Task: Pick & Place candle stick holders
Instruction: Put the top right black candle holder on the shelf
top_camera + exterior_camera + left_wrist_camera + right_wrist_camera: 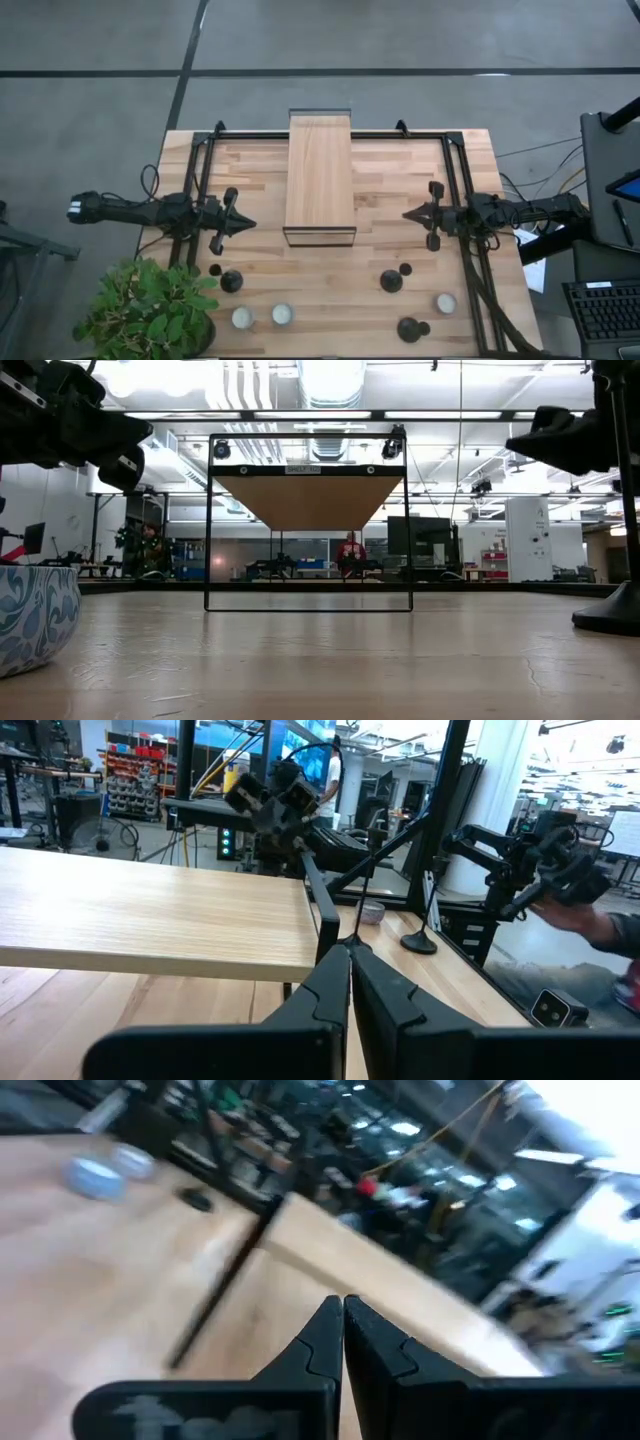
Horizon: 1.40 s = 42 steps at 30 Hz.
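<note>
Three black candle stick holders stand on their round bases on the table's near half: one at the left [231,281], two at the right [391,281] [409,328]. Two holders also show in the left wrist view [418,943]. My left gripper [245,225] is shut and empty, left of the wooden riser [320,180], pointing right. My right gripper [408,214] is shut and empty, right of the riser, pointing left. Both hover above the table, as the low view shows. Their fingers are closed together in the wrist views [350,955] [342,1305].
Three white tealights lie near the front edge [242,318] [282,314] [445,303]. A potted plant [150,310] in a blue-patterned pot [30,620] stands at the near left corner. The riser on its black frame [310,520] spans the table's middle. Black frame rails run along both sides.
</note>
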Each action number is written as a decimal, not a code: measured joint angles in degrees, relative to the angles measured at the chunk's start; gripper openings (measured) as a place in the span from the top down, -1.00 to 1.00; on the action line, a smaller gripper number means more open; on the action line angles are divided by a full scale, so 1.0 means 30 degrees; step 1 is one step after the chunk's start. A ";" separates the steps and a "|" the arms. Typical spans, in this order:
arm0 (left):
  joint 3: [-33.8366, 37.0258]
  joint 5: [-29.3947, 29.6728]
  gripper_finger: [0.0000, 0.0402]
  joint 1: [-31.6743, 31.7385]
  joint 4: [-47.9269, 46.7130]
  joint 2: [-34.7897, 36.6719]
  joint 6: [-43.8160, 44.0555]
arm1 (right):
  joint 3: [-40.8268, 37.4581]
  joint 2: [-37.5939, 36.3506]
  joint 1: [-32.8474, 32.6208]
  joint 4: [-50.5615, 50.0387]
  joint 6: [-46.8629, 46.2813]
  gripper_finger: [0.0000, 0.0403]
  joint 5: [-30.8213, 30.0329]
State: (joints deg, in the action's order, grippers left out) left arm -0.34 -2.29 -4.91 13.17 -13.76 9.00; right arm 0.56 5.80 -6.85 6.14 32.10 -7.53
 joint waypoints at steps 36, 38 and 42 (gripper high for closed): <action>0.0000 -0.0006 0.93 -0.0004 -0.0109 -0.0007 0.0006 | -0.0007 0.3342 -0.2949 0.5461 -2.4504 0.96 0.6886; 0.0000 -0.0009 0.93 -0.0005 -0.0129 -0.0007 0.0003 | -0.0007 0.4227 -0.3158 0.5448 -2.5258 0.96 0.6915; 0.0000 -0.0010 0.93 -0.0004 -0.0173 -0.0029 0.0004 | -0.0007 0.5678 -0.3940 0.5596 -2.6155 0.96 0.7440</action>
State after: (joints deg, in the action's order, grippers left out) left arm -0.34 -2.32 -4.92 12.65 -13.85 9.01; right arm 0.54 22.84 -18.67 22.93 -46.37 14.79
